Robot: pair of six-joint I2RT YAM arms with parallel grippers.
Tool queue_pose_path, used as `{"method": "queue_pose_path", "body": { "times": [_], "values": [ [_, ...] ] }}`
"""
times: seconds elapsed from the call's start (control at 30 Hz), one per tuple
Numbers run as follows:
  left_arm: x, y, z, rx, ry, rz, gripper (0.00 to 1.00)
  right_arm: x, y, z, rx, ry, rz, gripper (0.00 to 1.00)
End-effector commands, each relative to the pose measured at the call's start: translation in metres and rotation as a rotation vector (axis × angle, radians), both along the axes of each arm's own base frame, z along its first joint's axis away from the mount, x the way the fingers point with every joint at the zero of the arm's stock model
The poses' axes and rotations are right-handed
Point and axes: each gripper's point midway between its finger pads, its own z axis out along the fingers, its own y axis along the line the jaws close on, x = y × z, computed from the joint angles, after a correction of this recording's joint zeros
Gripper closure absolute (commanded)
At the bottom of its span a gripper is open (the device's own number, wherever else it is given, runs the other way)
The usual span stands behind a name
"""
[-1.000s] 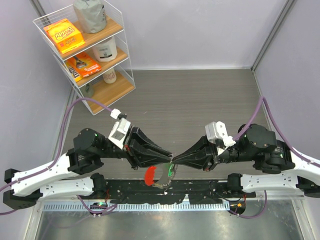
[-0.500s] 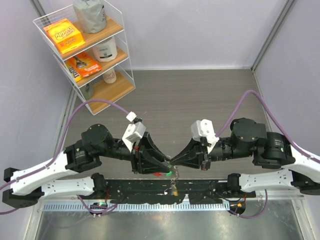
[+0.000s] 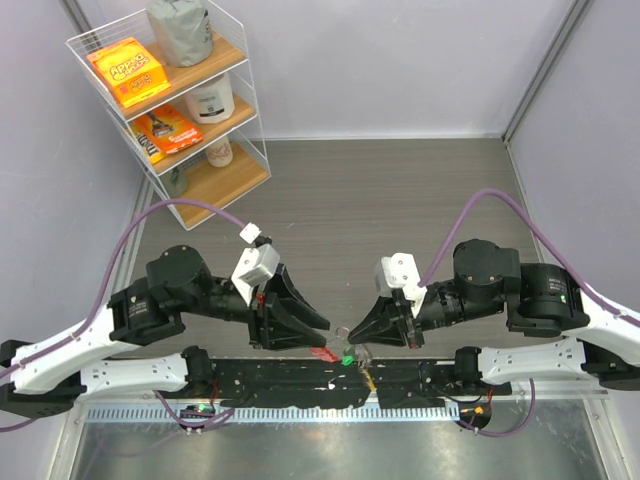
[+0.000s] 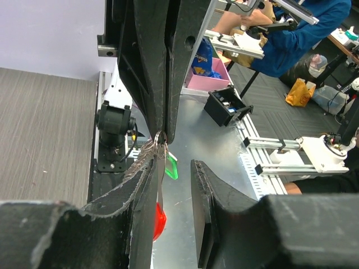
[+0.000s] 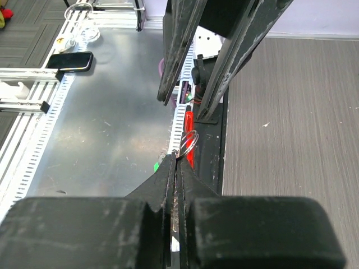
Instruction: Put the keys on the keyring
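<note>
- Top view: pinching the keyring (image 3: pixel 325 351) in the right gripper (image 3: pixel 352 338), tips pressed together, and holding it in the air over the near edge of the table (image 3: pixel 400 200), probably so the loop is hanging free for threading. Facing it nose to nose with the left gripper (image 3: pixel 322 332), fingers spread a little and gripping nothing visible. Dangling the green key (image 3: pixel 348 359) just under the tips.
- Left wrist view: standing with the left gripper (image 4: pixel 174 171) parted and the gap bare, likely making room around the ring. Reaching down from above with the right gripper (image 4: pixel 164 126), clamped on the keyring (image 4: pixel 160 140) at its silvery wire ring. Hanging the green key (image 4: pixel 171 166) just below, seemingly already on the ring, with the red crescent (image 4: pixel 159 219) lower, beside the left-hand finger.
- Right wrist view: squeezing the ring of the keyring (image 5: pixel 189 141) at the very tip of the right gripper (image 5: pixel 175 162), leaving most of it exposed. Opposing it with the left gripper (image 5: pixel 184 109), fingers apart. Not making out the yellow key for certain.
</note>
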Motion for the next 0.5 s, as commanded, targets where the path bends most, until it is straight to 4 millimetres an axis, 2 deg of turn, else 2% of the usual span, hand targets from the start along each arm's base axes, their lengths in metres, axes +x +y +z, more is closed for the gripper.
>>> {"method": "queue_pose_path", "body": {
  "times": [0.0,0.47],
  "values": [
    [-0.003,0.002,0.012,-0.012,-0.016,-0.013,0.64,-0.008,-0.001,0.015,0.05,-0.014,0.049,0.94],
    [-0.006,-0.009,0.004,0.047,0.01,-0.058,0.65,-0.009,0.008,0.01,0.031,-0.017,0.075,0.95]
  ]
}}
